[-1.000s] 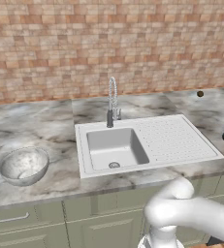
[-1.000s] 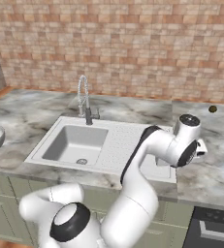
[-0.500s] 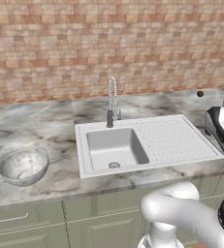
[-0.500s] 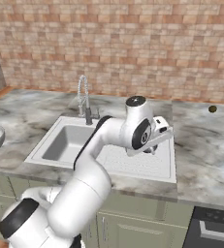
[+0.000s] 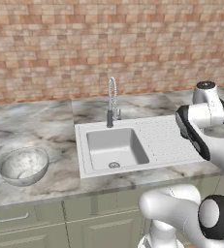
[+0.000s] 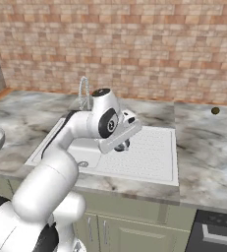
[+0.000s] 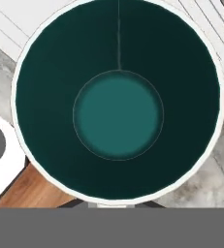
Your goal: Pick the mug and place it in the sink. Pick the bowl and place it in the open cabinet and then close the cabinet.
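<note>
Left to right: the bowl [image 5: 24,165] rests on the desk [image 5: 36,121] at far left, well apart from the rest. The sink [image 5: 116,147] lies at centre, its basin left of the ridged drainboard. The claw [image 6: 123,144], clamped on the mug [image 7: 118,101], hangs over the drainboard, just right of the basin. The hand view looks straight down the mug's upright axis into its open mouth. Judged next: carry the mug leftward, then lower it into the basin.
</note>
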Controlling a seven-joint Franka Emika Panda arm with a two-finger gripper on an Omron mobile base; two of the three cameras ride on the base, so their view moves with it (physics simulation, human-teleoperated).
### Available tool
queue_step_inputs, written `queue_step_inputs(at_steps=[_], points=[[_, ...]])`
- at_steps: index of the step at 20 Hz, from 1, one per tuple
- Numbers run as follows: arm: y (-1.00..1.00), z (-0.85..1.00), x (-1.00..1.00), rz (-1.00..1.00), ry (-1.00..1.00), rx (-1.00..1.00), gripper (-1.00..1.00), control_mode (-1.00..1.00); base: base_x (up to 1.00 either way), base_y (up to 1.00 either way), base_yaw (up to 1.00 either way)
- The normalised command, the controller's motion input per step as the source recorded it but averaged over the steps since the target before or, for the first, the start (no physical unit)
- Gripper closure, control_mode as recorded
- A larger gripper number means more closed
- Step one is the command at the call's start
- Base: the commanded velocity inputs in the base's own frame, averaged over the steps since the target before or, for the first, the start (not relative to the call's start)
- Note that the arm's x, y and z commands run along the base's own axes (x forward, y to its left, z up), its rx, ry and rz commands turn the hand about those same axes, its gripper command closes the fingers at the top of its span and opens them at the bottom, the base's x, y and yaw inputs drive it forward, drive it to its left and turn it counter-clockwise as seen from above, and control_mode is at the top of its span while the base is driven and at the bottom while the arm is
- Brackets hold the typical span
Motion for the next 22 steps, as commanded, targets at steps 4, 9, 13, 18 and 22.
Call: queue_step_inputs(at_steps=[4, 9, 13, 18, 22], points=[[0.79, 0.0, 0.0, 0.04, 0.25, 0.04, 1.0, -1.0, 0.0, 0.0, 0.0], [0.72, 0.0, 0.0, 0.0, 0.23, 0.07, 1.0, -1.0, 0.0, 0.0, 0.0], [0.66, 0.0, 0.05, 0.0, 0.12, 0.03, 1.0, -1.0, 0.0, 0.0, 0.0], [0.58, 0.0, 0.1, 0.0, 0.12, 0.07, 1.0, -1.0, 0.0, 0.0, 0.0], [0.47, -0.06, 0.1, 0.0, 0.06, 0.08, 1.0, -1.0, 0.0, 0.0, 0.0]])
